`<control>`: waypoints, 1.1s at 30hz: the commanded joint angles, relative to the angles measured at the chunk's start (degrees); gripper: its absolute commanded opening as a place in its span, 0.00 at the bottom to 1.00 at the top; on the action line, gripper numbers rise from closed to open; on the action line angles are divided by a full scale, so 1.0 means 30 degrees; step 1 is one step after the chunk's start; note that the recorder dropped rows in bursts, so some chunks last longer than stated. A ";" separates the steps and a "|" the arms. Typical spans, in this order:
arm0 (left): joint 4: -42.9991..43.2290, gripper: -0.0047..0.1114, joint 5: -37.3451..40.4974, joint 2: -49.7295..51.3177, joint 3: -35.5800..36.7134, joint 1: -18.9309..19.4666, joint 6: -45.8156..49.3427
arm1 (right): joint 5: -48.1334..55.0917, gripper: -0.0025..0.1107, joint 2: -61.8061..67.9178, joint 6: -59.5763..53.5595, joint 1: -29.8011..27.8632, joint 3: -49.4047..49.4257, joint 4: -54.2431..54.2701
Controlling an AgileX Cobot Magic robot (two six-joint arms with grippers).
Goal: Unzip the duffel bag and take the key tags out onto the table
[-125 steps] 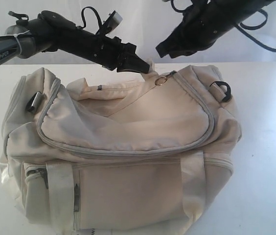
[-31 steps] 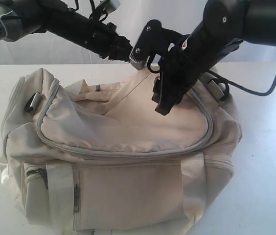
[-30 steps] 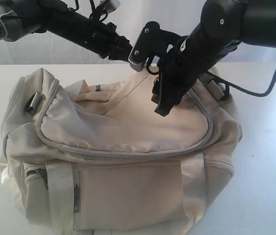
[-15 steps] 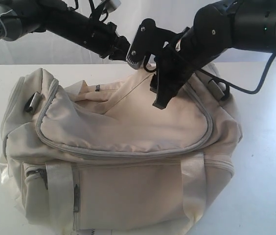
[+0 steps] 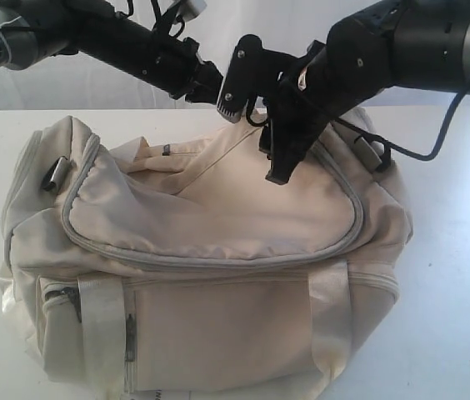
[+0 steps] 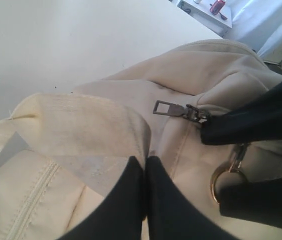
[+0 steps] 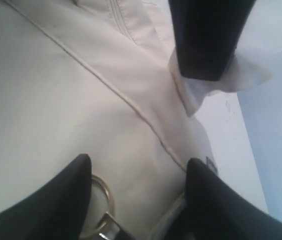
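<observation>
The cream duffel bag (image 5: 218,250) lies on the white table (image 5: 456,258) with its grey top zipper (image 5: 218,257) closed. My left gripper (image 5: 216,89) is shut on a fold of bag fabric (image 6: 106,125) at the bag's far top edge. My right gripper (image 5: 256,137) hangs open just above that spot. Its two fingers straddle the metal ring (image 7: 102,197) on the zipper end. Beside my left gripper (image 6: 146,161) I see the zipper pull (image 6: 173,109) and the ring (image 6: 225,175). My right gripper (image 7: 140,161) holds nothing. The key tags are hidden.
A black D-ring (image 5: 380,155) sits on the bag's right end and a grey buckle (image 5: 56,174) on its left shoulder. A pocket zipper (image 5: 64,296) runs down the front left. Bare table (image 6: 56,40) lies behind the bag.
My right arm came down from above to the bag's far top. In the last second its open gripper shifted slightly. The left gripper has kept its pinch.
</observation>
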 commanded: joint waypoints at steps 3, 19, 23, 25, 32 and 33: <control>-0.0755 0.04 0.1002 -0.0536 -0.0088 0.0120 0.0153 | 0.1824 0.49 -0.0082 0.1191 0.0011 -0.0048 -0.0216; -0.0755 0.04 0.0981 -0.0536 -0.0088 0.0120 0.0541 | 0.4047 0.49 -0.1765 -0.3724 0.0011 0.0075 0.1501; -0.0755 0.04 0.0981 -0.0536 -0.0088 0.0120 0.0541 | 0.4047 0.49 -0.1227 -0.5109 0.0011 0.0075 0.2084; -0.0755 0.04 0.0981 -0.0536 -0.0088 0.0120 0.0583 | 0.4047 0.49 -0.0849 -0.5313 0.0011 0.0075 0.2084; -0.0755 0.04 0.1023 -0.0536 -0.0088 0.0120 0.0624 | 0.2554 0.49 0.0333 -0.5291 0.0011 0.0075 0.1960; -0.0755 0.04 0.1023 -0.0536 -0.0088 0.0120 0.0624 | 0.2346 0.49 0.0428 -0.5290 0.0011 0.0075 0.1927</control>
